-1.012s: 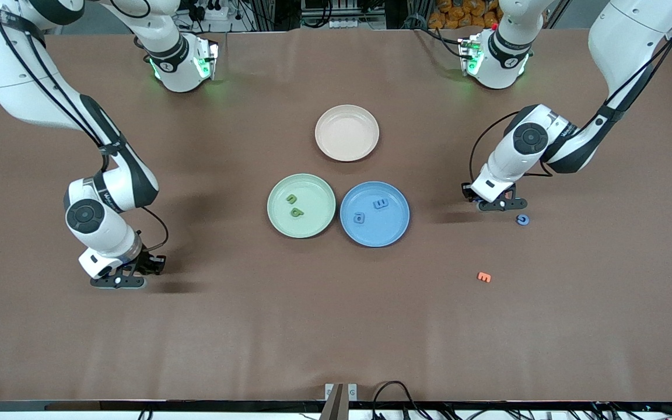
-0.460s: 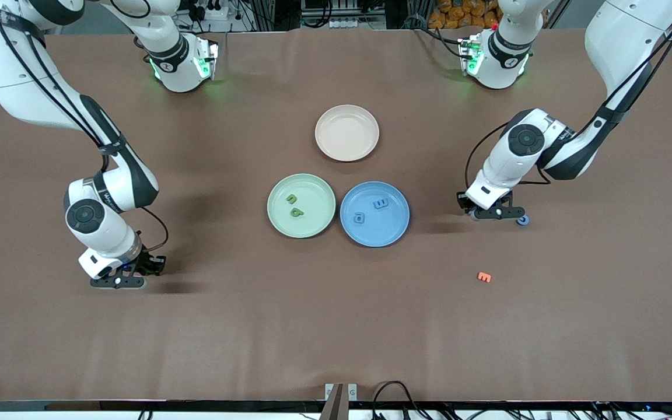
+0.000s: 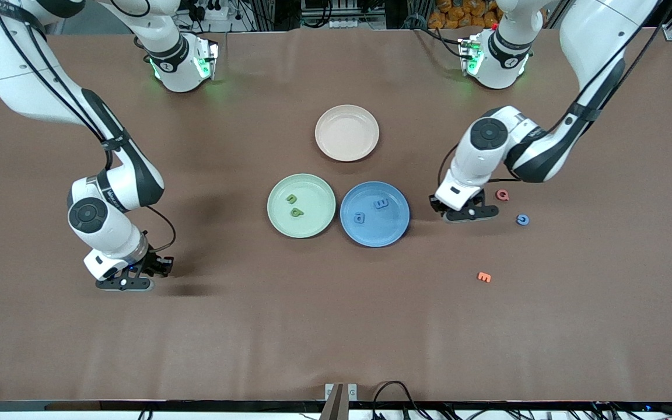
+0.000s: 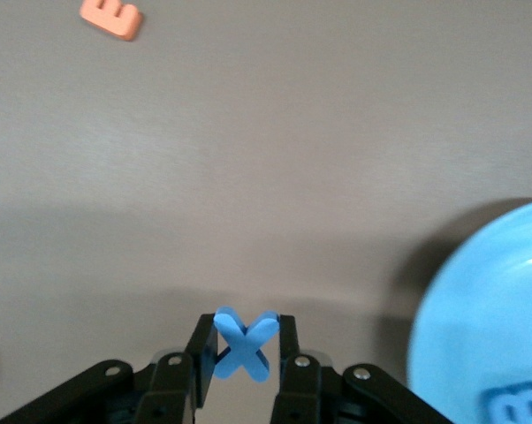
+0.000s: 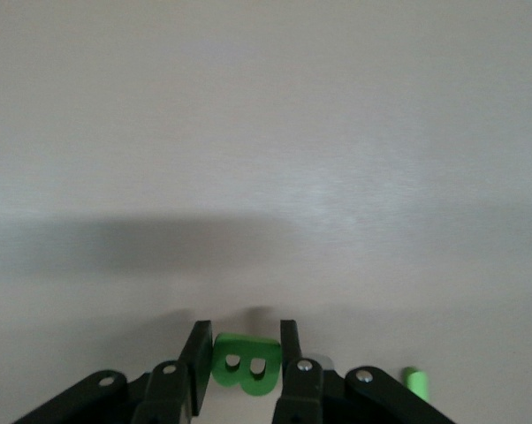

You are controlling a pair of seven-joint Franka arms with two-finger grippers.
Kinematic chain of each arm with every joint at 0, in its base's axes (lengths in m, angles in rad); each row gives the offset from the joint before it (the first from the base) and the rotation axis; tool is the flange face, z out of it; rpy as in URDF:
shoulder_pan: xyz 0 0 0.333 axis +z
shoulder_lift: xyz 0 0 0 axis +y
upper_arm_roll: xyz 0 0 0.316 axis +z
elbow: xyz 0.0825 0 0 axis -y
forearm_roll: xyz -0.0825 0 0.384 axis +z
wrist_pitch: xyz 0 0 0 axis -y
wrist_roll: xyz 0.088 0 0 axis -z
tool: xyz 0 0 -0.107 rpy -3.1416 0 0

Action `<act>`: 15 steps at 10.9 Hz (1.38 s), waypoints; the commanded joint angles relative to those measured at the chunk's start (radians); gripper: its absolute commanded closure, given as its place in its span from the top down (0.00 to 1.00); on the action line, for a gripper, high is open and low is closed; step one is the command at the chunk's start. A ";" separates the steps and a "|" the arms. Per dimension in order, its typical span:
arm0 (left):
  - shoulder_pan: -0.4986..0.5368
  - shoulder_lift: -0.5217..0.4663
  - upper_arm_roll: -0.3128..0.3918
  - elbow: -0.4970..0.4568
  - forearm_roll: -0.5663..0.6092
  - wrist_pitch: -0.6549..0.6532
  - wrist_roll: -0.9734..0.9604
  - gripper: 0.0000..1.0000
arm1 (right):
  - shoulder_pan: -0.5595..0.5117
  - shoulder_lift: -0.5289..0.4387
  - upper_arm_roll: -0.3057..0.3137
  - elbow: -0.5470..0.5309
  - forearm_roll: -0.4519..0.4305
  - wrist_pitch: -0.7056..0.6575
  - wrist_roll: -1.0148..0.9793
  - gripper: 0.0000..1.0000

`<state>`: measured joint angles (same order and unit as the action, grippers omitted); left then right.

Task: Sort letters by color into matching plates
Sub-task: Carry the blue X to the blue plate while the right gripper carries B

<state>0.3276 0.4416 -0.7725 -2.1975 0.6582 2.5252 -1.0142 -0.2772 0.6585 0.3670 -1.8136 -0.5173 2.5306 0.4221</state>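
The left gripper (image 4: 241, 353) clamps one blue X (image 4: 243, 343) above the table beside the blue plate (image 3: 397, 228) holding two blue letters (image 3: 380, 204), while the right gripper (image 5: 239, 358) clamps one green B (image 5: 246, 363); the green plate (image 3: 318, 224) holds two green letters (image 3: 292, 199).

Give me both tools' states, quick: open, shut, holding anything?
Left tool: shut on a small blue foam letter X, beside the blue plate.
Right tool: shut on a small green foam letter B, above the table.

Brown table (image 3: 336, 326) carries three plates (image 3: 301, 205) and loose letters (image 3: 483, 277).
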 commanded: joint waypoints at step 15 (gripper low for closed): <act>-0.382 0.201 0.056 0.330 -0.065 -0.125 -0.277 0.00 | 0.354 -0.050 0.251 -0.015 0.111 -0.210 0.491 0.17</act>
<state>0.0180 0.6090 -0.7461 -1.9274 0.6052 2.4212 -1.2395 0.0539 0.6097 0.6308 -1.8218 -0.4171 2.3264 0.8878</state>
